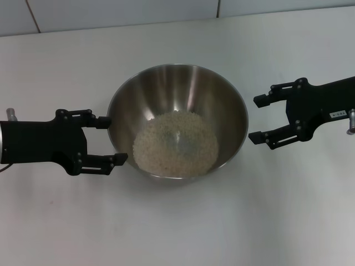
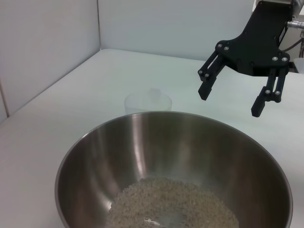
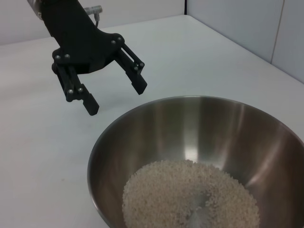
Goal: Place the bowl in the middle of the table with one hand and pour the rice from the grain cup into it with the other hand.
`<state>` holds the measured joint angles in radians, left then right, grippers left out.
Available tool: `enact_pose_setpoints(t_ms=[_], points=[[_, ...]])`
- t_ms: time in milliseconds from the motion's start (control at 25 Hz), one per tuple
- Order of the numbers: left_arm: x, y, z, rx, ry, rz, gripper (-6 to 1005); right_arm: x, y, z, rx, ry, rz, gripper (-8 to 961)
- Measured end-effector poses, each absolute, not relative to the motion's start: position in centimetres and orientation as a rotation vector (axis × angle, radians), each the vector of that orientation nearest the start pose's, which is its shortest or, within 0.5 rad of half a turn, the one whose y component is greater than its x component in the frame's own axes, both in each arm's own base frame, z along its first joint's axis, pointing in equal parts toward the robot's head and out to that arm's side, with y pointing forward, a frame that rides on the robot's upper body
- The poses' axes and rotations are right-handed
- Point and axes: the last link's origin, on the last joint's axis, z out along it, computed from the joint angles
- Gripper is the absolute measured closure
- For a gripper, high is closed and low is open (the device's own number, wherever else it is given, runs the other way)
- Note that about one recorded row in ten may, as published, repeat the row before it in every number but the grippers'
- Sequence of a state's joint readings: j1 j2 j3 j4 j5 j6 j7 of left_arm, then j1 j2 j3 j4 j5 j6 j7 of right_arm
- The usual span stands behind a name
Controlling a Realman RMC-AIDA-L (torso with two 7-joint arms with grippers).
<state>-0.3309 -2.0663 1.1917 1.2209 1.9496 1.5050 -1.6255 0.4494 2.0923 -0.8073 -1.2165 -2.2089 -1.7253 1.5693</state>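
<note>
At the left of the head view, the left gripper (image 1: 115,140) sits low over the table (image 1: 183,227), its two fingers spread wide and holding nothing. The upper fingertip lies right at the bowl's left rim; the lower one points at the bowl's outer wall just beside it, and contact cannot be told.

In the centre of the frame stands the bowl (image 1: 177,88), upright on the table. The rice (image 1: 175,143) forms a pale round layer over its bottom, thin enough at the middle that steel shows through.

At the right of the frame, the right gripper (image 1: 258,119) hangs beside the bowl's right rim, apart from it, fingers wide open and empty, tips pointing toward the bowl.

The cup (image 2: 148,102) does not show in the head view. In the left wrist view it stands upright on the table just beyond the bowl's (image 2: 175,156) far rim, at centre-left of that frame, with the right gripper (image 2: 231,99) in the upper right, above the rim.
</note>
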Motion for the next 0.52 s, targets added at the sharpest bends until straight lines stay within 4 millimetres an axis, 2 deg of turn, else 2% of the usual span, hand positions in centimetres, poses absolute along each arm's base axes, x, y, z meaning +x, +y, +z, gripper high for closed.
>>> enact_pose_setpoints(t_ms=[520], points=[[-21.89,31.21,1.18,-2.893,-0.304,-0.308,167,24.23,32.06,5.72,-2.845,0.347,0.198,121]])
